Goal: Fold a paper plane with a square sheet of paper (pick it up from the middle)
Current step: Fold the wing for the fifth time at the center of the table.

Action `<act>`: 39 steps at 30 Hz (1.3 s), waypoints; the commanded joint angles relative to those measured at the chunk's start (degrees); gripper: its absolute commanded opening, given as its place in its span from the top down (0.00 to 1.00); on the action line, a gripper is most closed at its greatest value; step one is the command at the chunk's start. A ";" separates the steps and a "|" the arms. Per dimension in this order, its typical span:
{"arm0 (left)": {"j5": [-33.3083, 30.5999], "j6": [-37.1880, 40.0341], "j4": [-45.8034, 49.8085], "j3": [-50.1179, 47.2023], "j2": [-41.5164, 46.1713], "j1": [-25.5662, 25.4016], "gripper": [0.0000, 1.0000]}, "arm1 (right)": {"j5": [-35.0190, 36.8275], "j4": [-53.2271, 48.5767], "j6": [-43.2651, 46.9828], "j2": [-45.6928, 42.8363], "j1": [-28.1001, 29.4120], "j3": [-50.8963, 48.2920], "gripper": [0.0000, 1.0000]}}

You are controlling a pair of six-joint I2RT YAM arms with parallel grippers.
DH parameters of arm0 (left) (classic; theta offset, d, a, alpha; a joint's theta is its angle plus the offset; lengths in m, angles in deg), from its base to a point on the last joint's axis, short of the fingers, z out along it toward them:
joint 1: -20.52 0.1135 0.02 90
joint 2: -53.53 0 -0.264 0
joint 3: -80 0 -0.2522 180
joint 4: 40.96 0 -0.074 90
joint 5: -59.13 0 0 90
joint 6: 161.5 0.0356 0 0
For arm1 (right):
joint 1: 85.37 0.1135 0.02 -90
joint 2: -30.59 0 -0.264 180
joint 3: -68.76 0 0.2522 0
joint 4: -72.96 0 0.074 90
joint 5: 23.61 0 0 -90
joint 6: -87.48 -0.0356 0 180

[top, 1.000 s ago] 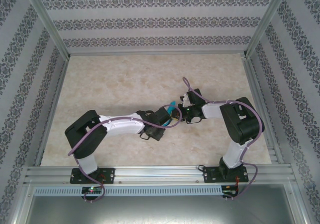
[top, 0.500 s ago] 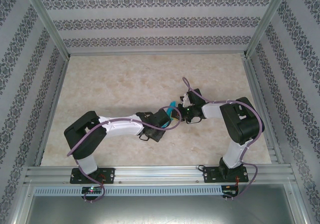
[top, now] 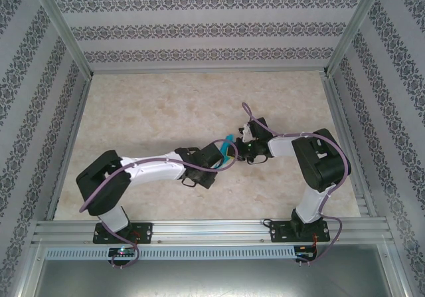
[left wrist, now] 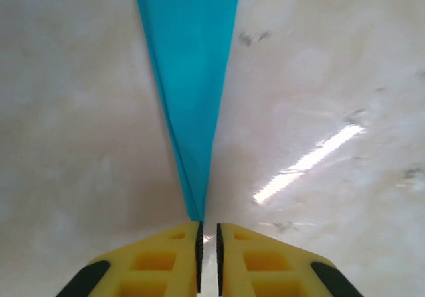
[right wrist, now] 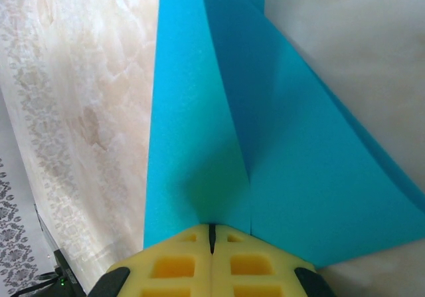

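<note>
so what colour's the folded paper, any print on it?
The folded paper is plain turquoise-blue, no print; the right wrist view shows it best.

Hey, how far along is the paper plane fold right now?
Done: the paper is already creased into overlapping layers and tapers to a narrow point.
In hand: the right gripper is shut on a folded part, and the left gripper sits at the tip with its jaws a slit apart; whether it grips is unclear.
Left: probably the final wing folds and the release.
</note>
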 commanded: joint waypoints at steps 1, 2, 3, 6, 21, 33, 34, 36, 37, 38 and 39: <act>3.10 -0.35 1.40 1.52 4.11 1.77 0.81 | 6.92 -7.58 1.90 2.84 -0.25 -1.71 1.00; 4.09 -0.35 1.23 2.02 4.53 2.39 0.81 | 6.86 -7.59 1.91 2.80 -0.25 -1.77 1.00; 5.01 -0.46 0.59 2.27 4.81 2.93 0.81 | 6.74 -7.52 1.90 2.80 -0.25 -1.79 1.00; 6.33 -0.59 -1.06 3.08 3.47 4.50 0.81 | 6.48 -7.28 1.73 2.95 -0.20 -1.62 1.00; 13.00 -1.03 -10.05 2.02 -5.61 8.33 0.88 | 6.68 -8.01 1.99 3.04 -0.05 -1.01 1.00; 14.38 -0.44 -10.34 -1.35 -6.69 8.34 0.88 | 7.00 -8.64 2.34 3.30 -0.43 -1.01 1.00; 14.33 -0.40 -10.40 -1.59 -6.69 8.34 0.88 | 7.00 -8.66 2.38 3.41 -0.44 -1.01 1.00; 14.25 -0.33 -10.61 -1.98 -6.85 8.43 0.88 | 7.08 -8.71 2.43 3.50 -0.46 -1.10 1.00; 14.30 -0.25 -10.78 -2.32 -6.94 8.56 0.88 | 7.08 -8.71 2.43 3.50 -0.47 -1.10 1.00; 14.37 -0.34 -11.00 -2.56 -6.95 8.60 0.88 | 7.15 -8.79 2.47 3.50 -0.43 -1.10 1.00; 14.64 -0.36 -11.20 -2.76 -6.95 8.69 0.88 | 7.09 -8.78 2.52 3.50 -0.44 -1.10 1.00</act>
